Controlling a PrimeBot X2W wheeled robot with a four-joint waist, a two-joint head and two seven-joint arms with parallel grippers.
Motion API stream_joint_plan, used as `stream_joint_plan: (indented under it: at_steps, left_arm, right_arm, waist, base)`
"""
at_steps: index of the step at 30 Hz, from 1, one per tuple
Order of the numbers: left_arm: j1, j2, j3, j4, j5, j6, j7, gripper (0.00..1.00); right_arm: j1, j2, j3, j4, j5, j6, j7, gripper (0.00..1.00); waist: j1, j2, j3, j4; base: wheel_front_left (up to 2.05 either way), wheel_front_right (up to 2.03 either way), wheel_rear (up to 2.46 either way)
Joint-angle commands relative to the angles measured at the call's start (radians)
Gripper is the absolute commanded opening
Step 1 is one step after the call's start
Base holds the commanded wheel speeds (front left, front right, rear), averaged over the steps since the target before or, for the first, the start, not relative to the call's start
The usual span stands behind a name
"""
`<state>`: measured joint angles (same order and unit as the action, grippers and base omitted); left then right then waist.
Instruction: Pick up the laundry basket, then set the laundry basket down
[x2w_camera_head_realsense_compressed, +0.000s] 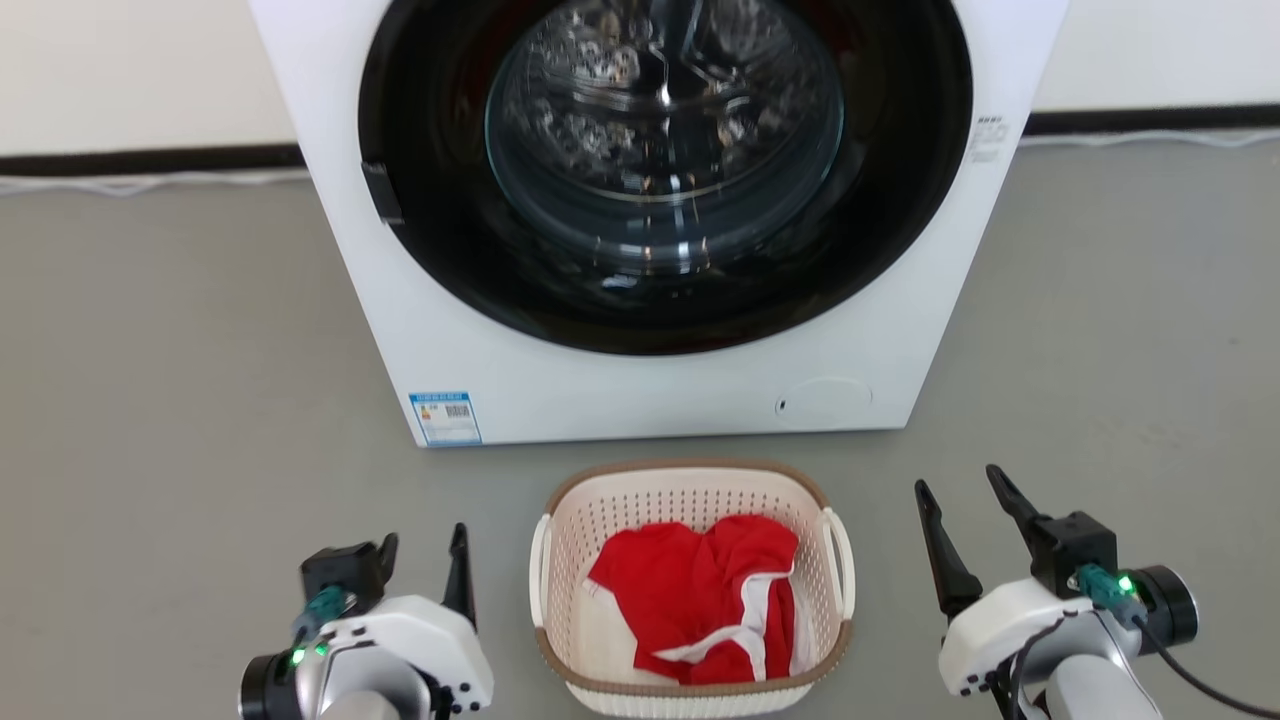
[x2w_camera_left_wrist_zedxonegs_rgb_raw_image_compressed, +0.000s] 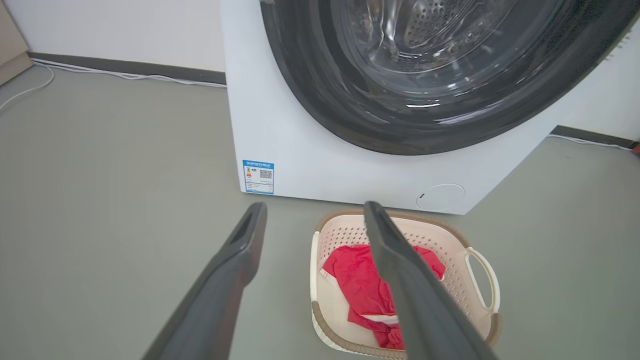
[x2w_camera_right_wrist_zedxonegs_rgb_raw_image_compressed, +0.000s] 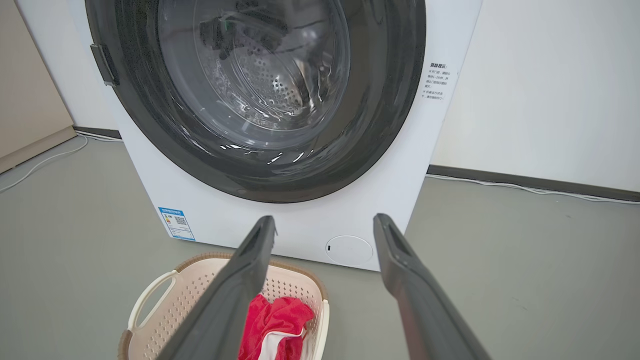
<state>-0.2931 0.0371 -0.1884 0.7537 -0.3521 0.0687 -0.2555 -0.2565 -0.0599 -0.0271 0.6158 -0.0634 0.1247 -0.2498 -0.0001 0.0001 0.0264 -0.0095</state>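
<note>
The laundry basket (x2w_camera_head_realsense_compressed: 690, 500), cream-white and perforated with a brown rim and white side handles, rests on the grey floor just in front of the washing machine. A red and white garment (x2w_camera_head_realsense_compressed: 705, 590) lies inside it. My left gripper (x2w_camera_head_realsense_compressed: 425, 545) hovers open to the basket's left, apart from it. My right gripper (x2w_camera_head_realsense_compressed: 960, 485) is open to the basket's right, also clear of it. The left wrist view shows the basket (x2w_camera_left_wrist_zedxonegs_rgb_raw_image_compressed: 450, 240) behind my own fingers (x2w_camera_left_wrist_zedxonegs_rgb_raw_image_compressed: 235, 260). In the right wrist view the basket (x2w_camera_right_wrist_zedxonegs_rgb_raw_image_compressed: 165, 305) sits at lower left.
A white front-loading washing machine (x2w_camera_head_realsense_compressed: 650, 390) with its dark round door shut stands right behind the basket. White cables (x2w_camera_right_wrist_zedxonegs_rgb_raw_image_compressed: 525, 187) run along the dark skirting at the wall. Bare grey floor (x2w_camera_head_realsense_compressed: 180, 400) spreads left and right of the machine.
</note>
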Motion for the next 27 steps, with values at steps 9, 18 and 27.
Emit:
stream_joint_plan:
  at_steps: [9, 18, 27]
  left_arm:
    - [0.061, 0.013, 0.124, -0.112, 0.027, -0.022, -0.006, 1.0]
    - [0.122, 0.013, 0.197, -0.173, 0.042, -0.024, -0.006, 1.0]
    - [0.151, 0.013, 0.21, -0.195, 0.038, -0.02, -0.006, 1.0]
  right_arm:
    - [0.049, 0.003, 0.01, -0.081, -0.027, 0.006, -0.012, 1.0]
    - [0.093, 0.005, -0.012, -0.108, -0.025, 0.006, -0.012, 1.0]
    - [0.112, 0.007, -0.029, -0.113, -0.024, 0.006, -0.012, 1.0]
  waist:
    - [0.0001, -0.0001, -0.055, -0.009]
    - [0.0001, -0.0001, -0.09, -0.017]
    - [0.0001, -0.0001, -0.106, -0.018]
  base:
    - [0.0, 0.0, 0.0]
    - [0.0, 0.0, 0.0]
    - [0.0, 0.0, 0.0]
